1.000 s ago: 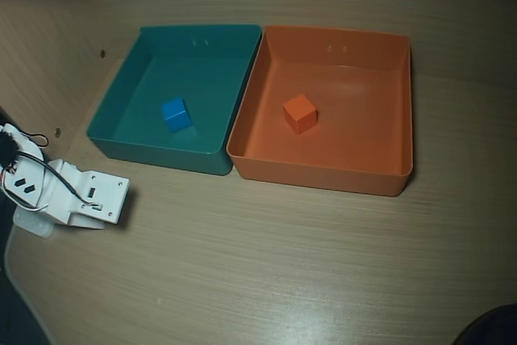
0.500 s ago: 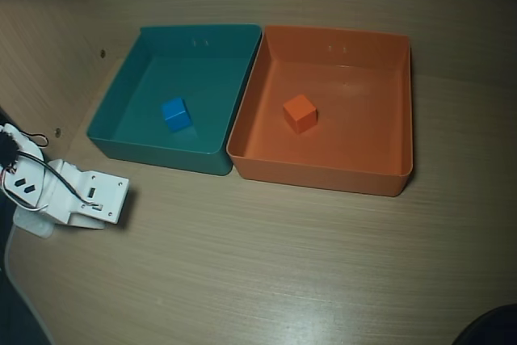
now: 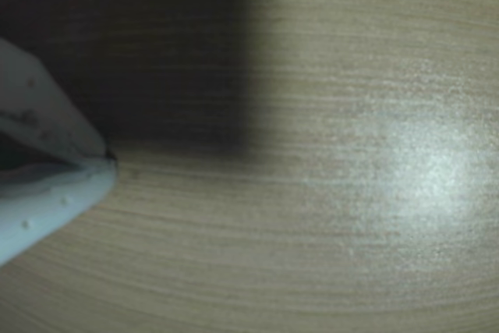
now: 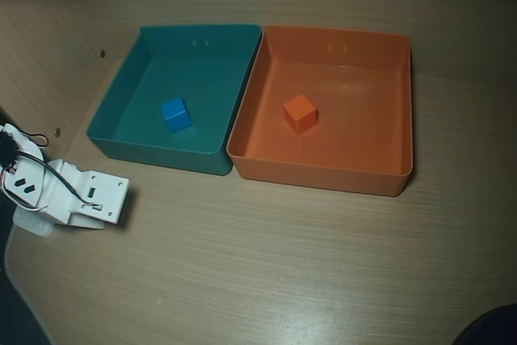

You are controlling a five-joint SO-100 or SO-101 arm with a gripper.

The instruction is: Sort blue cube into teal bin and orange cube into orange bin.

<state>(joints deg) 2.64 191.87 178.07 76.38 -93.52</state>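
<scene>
Gripper (image 3: 109, 157): white plastic fingers, tips together, empty, over bare wood-grain table (image 3: 327, 216); arm (image 4: 69, 195) folded at the overhead view's left edge.
Blue cube (image 4: 175, 114): matte, lying inside teal bin (image 4: 157, 151).
Orange cube (image 4: 300, 113): matte, inside orange bin (image 4: 323, 175).
Bins: low-walled plastic, side walls touching.
Judgement: sorting looks complete; best left parked, clear of bins.

You are looking at a white plastic arm (image 4: 69, 195) at the table's left edge in the overhead view, blocky in shape, with a flat rectangular face carrying small dark marks. Thin black cables (image 4: 32, 169) are looping over its housing, and two dark slots are showing on the rounded part. In the wrist view, the gripper (image 3: 109, 159) is showing two pale, blurred fingers (image 3: 47, 200) dotted with small dimples.
</scene>
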